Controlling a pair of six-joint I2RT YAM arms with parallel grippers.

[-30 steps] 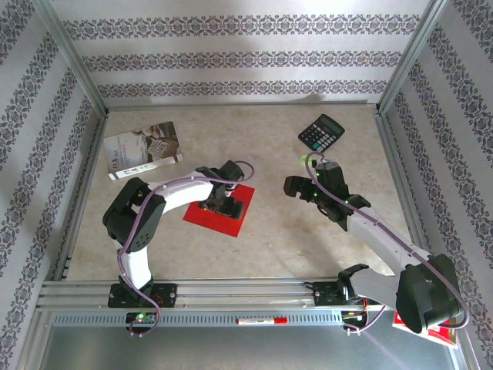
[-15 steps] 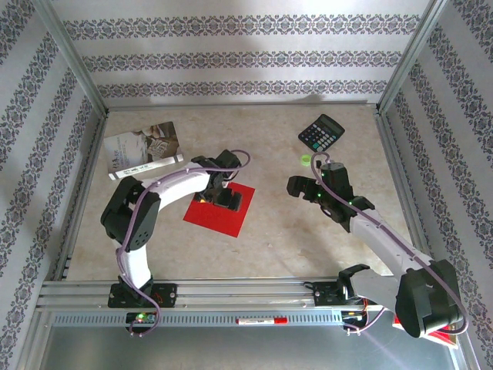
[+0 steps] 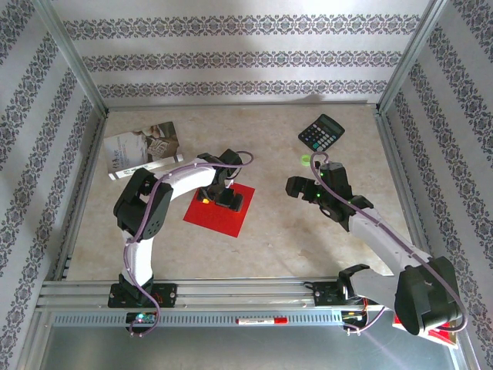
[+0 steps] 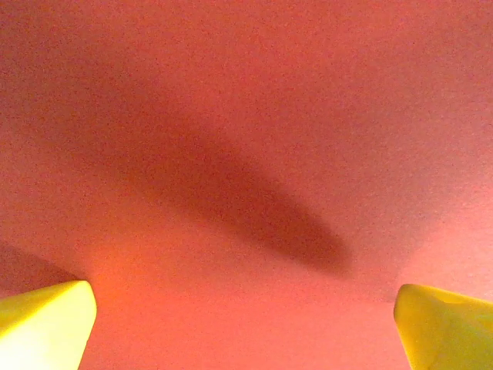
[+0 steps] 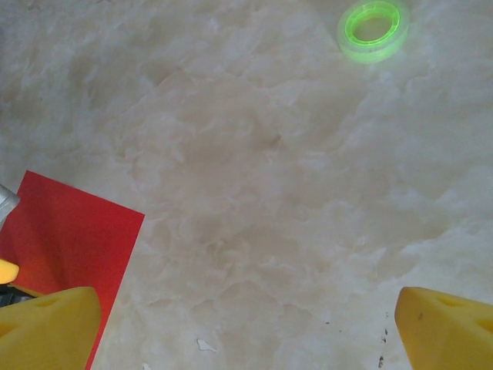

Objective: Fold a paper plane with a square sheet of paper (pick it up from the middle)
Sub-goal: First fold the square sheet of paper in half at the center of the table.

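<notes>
The square sheet of paper (image 3: 219, 216) is bright red and lies flat and unfolded on the marble table, left of centre. My left gripper (image 3: 220, 195) points down over the sheet's far half. In the left wrist view its yellow fingertips (image 4: 42, 324) stand wide apart, the left gripper (image 4: 245, 331) open just above the red sheet (image 4: 246, 139), nothing between them. My right gripper (image 3: 297, 186) hovers open to the right of the sheet over bare table; in the right wrist view the right gripper (image 5: 246, 331) is empty, with the sheet's corner (image 5: 65, 239) at the left edge. The paper plane is out of view.
A black calculator (image 3: 321, 132) lies at the back right, a green tape ring (image 3: 306, 160) (image 5: 373, 29) just in front of it. A grey-white booklet (image 3: 143, 149) sits at the back left. Metal frame rails (image 3: 231, 291) and patterned walls close in the table.
The left arm has folded in, its elbow swinging right, and its gripper shifted slightly toward the sheet's far edge while its jaws spread a little wider. The right gripper barely moved.
</notes>
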